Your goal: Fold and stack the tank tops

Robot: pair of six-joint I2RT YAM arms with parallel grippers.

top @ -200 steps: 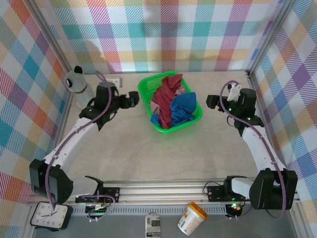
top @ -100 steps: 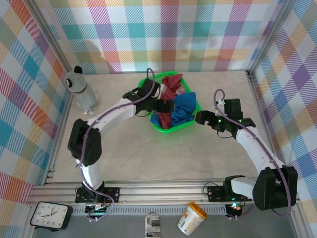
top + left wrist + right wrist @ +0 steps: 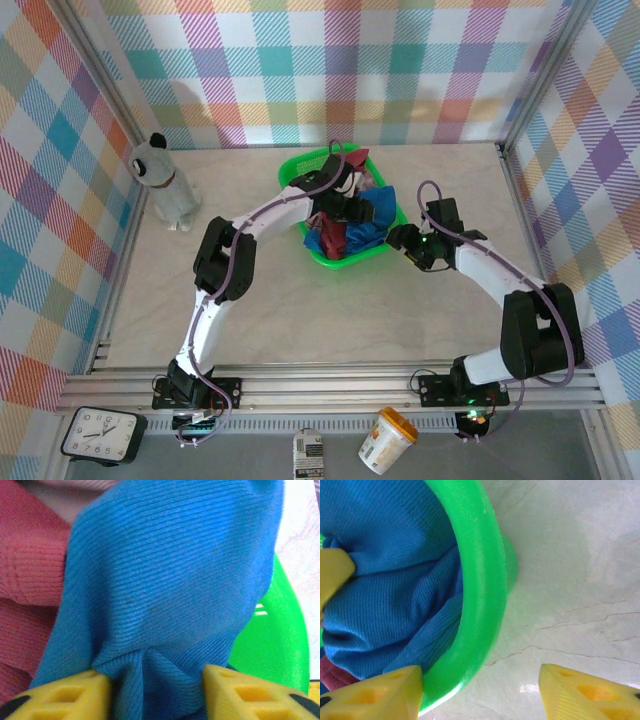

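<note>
The green basket point(image 3: 290, 176) stands at the table's back middle with the tank tops heaped inside. My left gripper point(image 3: 347, 206) reaches into it from above. In the left wrist view the blue tank top point(image 3: 170, 570) is puckered into a fold between the yellow fingers point(image 3: 65, 696), so the left gripper point(image 3: 155, 695) is closing on it. Dark red cloth point(image 3: 25, 590) lies to its left, with a pale pink strip point(image 3: 75, 484) at the top edge. My right gripper point(image 3: 402, 240) stands open astride the basket's right rim point(image 3: 480, 580), one finger by the blue cloth point(image 3: 380, 580), the other over the bare table.
A grey-and-white toy dog point(image 3: 165, 185) stands at the back left of the marble table point(image 3: 300, 310). Plaid walls close the back and both sides. Below the front rail sit a clock point(image 3: 95, 435) and a small tub point(image 3: 388, 438).
Both arms swung in from the sides to the basket. The left gripper went down into the heap and began closing on blue cloth. The right gripper reached the basket's right rim and narrowed.
</note>
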